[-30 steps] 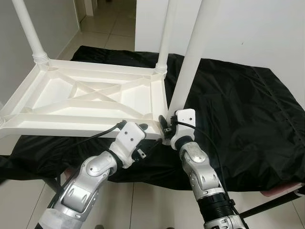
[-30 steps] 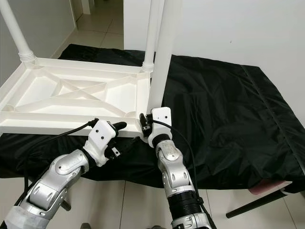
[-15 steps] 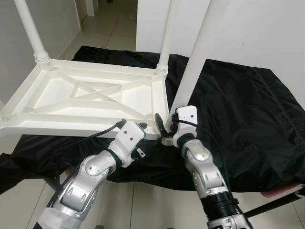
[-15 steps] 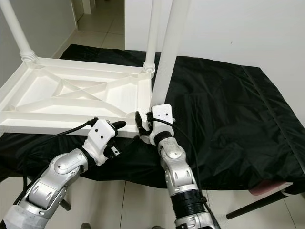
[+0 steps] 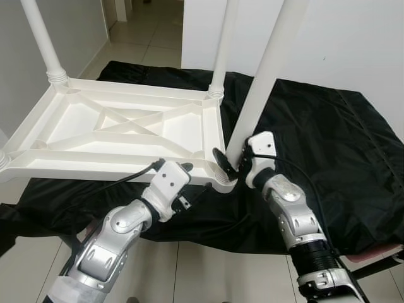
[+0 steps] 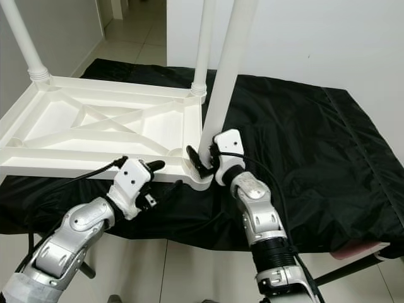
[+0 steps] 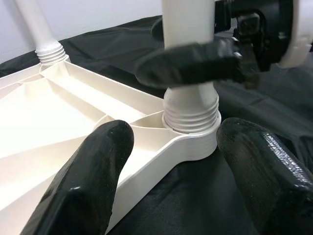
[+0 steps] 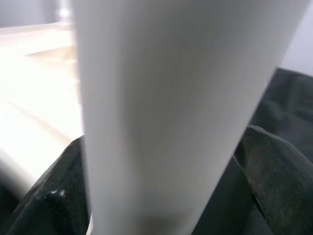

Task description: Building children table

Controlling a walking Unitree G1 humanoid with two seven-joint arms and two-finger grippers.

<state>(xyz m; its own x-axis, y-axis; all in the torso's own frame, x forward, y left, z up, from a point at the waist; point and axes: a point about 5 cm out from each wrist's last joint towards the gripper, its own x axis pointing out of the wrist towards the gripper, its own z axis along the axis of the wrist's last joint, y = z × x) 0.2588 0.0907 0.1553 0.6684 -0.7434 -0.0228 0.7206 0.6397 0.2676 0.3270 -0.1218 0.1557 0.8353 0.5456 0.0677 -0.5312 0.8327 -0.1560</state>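
Note:
The white table top (image 5: 126, 126) lies upside down on a black cloth (image 5: 315, 145). A white leg (image 5: 265, 69) stands tilted in the near right corner socket (image 7: 190, 117). My right gripper (image 5: 232, 161) is open around this leg just above the socket, one finger (image 7: 190, 63) crossing its front; the right wrist view shows the leg (image 8: 156, 98) between both fingers (image 8: 274, 171). My left gripper (image 7: 176, 147) is open at that corner's front edge, a finger (image 7: 93, 166) on each side of the socket, touching nothing I can see.
Two more legs stand in the far left (image 5: 44, 44) and far right (image 5: 221, 50) corners. A white wall rises behind the cloth. Tiled floor (image 5: 208, 271) lies below the cloth's front edge, with a pink thing (image 5: 379, 252) and a dark rod (image 5: 353, 268) at lower right.
My right gripper has swung from the front of the leg round to its right side, open around it near the base, and the leg leans a little more right. The left arm has stayed put.

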